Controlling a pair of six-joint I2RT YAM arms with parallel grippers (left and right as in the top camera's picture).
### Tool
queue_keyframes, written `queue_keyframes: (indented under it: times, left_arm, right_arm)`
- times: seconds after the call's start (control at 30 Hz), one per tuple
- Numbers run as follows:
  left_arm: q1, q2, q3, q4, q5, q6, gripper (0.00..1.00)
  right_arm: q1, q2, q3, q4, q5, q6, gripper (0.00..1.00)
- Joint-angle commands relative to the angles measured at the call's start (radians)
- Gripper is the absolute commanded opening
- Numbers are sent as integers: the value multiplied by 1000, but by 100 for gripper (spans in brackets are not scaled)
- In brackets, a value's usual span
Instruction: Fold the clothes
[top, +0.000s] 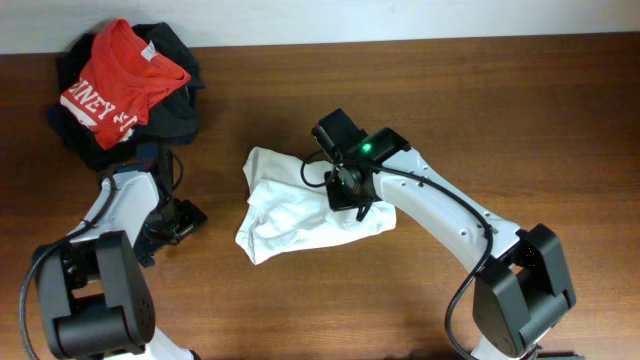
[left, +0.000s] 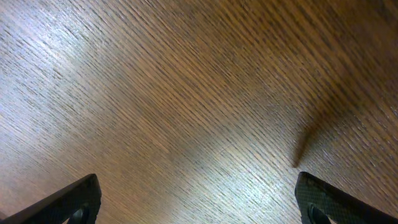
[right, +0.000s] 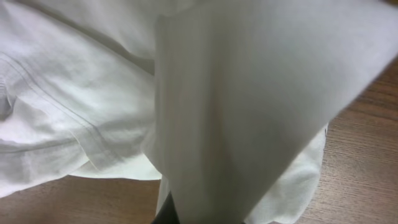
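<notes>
The white T-shirt (top: 290, 215) lies crumpled on the wooden table (top: 520, 90), a little left of centre; its print is hidden. My right gripper (top: 350, 192) is over the shirt's right part and shut on a fold of it. In the right wrist view the white cloth (right: 249, 93) hangs up from the jaws (right: 186, 214) and hides most of them, with more of the shirt spread below. My left gripper (top: 185, 222) is left of the shirt, apart from it. In the left wrist view its fingers (left: 199, 205) are wide open over bare wood.
A red T-shirt with white lettering (top: 120, 85) lies on a heap of dark garments (top: 180, 110) at the back left corner, close behind my left arm. Bare wood shows right of the white shirt and along the front edge.
</notes>
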Motion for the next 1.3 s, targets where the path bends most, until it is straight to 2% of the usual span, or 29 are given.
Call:
queue_keyframes:
  times: [0.0, 0.13, 0.2, 0.33, 0.4, 0.43, 0.47, 0.5, 0.53, 0.63, 0.67, 0.73, 0.87, 1.07, 1.17, 1.27]
  left_arm:
    - [6, 7, -4, -2, -1, 1, 99]
    - [6, 7, -4, -2, -1, 1, 99]
    - [6, 7, -4, -2, -1, 1, 99]
    - [6, 7, -4, -2, -1, 1, 99]
    - [6, 7, -4, -2, -1, 1, 99]
    - [6, 7, -4, -5, -1, 1, 99]
    - [6, 7, -4, -6, -1, 1, 99]
    - [6, 7, -4, -6, -1, 1, 99]
    - [6, 7, -4, -6, -1, 1, 99]
    - [6, 7, -4, -5, -1, 1, 99]
    - [6, 7, -4, -1, -1, 1, 99]
    - [6, 7, -4, 0, -1, 1, 99]
    - [6, 7, -4, -1, -1, 1, 99]
    - [6, 7, -4, 0, -1, 1, 99]
    - [6, 7, -4, -1, -1, 1, 99]
    - [6, 7, -4, 0, -1, 1, 99]
  right_arm:
    - [-9, 4, 14, -16, 86, 16, 4]
    - [-142, 3, 15, -84, 137, 15, 4]
    - [-260, 3, 15, -100, 132, -37, 4]
    - [-402, 3, 8, -100, 133, -83, 5]
    - [-459, 3, -2, -100, 145, -83, 28]
    - [-496, 3, -10, -101, 158, -83, 50]
    - [-539, 3, -13, -109, 163, -82, 78]
    - [-574, 3, -13, -117, 162, -82, 94]
    - [-599, 3, -13, -125, 162, -82, 99]
    - [-657, 3, 5, -183, 92, -95, 99]
    - [-656, 2, 6, -182, 41, -156, 99]
    - [-620, 2, 6, -175, -94, -327, 99]
    - [-482, 2, 5, -124, -119, -447, 99]
    - [-320, 64, -67, -25, 21, -434, 99]
    - [-289, 126, -69, -17, 180, -340, 99]
    - [-289, 144, -69, -6, 182, -340, 98]
